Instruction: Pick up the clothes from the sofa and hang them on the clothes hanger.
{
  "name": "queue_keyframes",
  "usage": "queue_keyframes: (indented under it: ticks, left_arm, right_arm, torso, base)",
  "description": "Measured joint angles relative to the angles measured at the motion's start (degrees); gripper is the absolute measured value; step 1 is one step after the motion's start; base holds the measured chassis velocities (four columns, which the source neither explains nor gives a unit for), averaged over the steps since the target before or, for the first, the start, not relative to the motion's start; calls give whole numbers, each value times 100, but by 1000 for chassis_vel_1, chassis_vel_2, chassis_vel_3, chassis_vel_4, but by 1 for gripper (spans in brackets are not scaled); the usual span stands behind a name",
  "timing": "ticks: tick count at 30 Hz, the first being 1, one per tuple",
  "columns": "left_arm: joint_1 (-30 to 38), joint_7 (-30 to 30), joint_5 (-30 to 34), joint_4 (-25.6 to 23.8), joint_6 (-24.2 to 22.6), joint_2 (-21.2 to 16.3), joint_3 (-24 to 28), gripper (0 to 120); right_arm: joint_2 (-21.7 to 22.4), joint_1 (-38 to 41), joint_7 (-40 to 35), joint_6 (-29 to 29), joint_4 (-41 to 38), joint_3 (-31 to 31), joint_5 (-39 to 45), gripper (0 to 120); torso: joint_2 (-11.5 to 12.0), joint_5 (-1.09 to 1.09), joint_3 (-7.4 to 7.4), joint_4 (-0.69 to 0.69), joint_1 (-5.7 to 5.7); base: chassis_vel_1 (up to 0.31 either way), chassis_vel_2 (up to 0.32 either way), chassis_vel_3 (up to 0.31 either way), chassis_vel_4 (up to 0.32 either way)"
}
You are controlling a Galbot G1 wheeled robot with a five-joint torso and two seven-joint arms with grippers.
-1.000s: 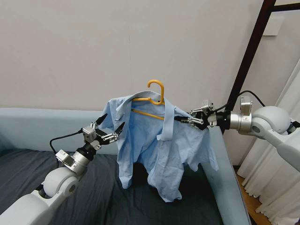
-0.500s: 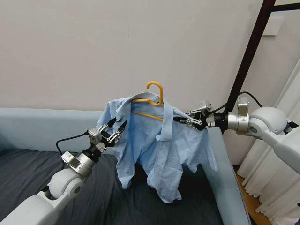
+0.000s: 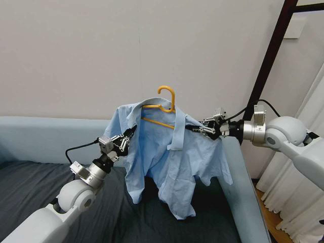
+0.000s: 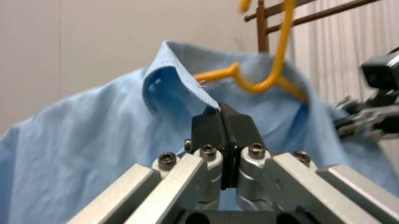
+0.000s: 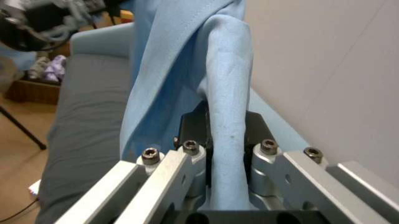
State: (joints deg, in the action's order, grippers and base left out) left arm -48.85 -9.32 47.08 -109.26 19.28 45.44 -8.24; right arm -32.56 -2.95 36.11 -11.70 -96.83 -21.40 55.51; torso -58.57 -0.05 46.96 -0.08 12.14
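A light blue shirt (image 3: pixel 172 162) hangs on a yellow hanger (image 3: pixel 167 98), held up in the air over the sofa. My left gripper (image 3: pixel 127 137) is at the shirt's left front edge, below the collar. In the left wrist view its fingers (image 4: pixel 237 123) are shut, pinching the cloth edge of the shirt (image 4: pixel 93 130) under the hanger (image 4: pixel 274 77). My right gripper (image 3: pixel 195 129) holds the shirt's right shoulder. The right wrist view shows this gripper (image 5: pixel 227 130) shut on a rolled fold of the shirt (image 5: pixel 181 56).
Below lies the sofa's dark grey seat (image 3: pixel 30 187), with its pale blue arm (image 3: pixel 243 192) under the right arm. A dark slanted pole (image 3: pixel 268 61) stands at the upper right, and white curtains (image 3: pixel 304 167) hang beside it. A plain wall is behind.
My left gripper, open and apart from the shirt a second ago, moved right to the shirt's front edge and shut on it. The right gripper and hanger shifted slightly left.
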Motion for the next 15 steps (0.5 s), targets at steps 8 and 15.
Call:
queue_keyframes:
  ticks: [8,15]
  left_arm:
    - [75,-218,-56,-342,-4,-61,12,0]
    - [-77,-64,-503,-180,-42,26,16,0]
  right_arm:
    - [-78,-62,-997,-145,-202,-125,105,7]
    - [-128,-10,-1245,-138,-323,-206,488,7]
  torso:
    - [0,1,0,0,0]
    - [0,0,0,1,0]
  base:
    - [0,0,0,0]
    - [0,0,0,0]
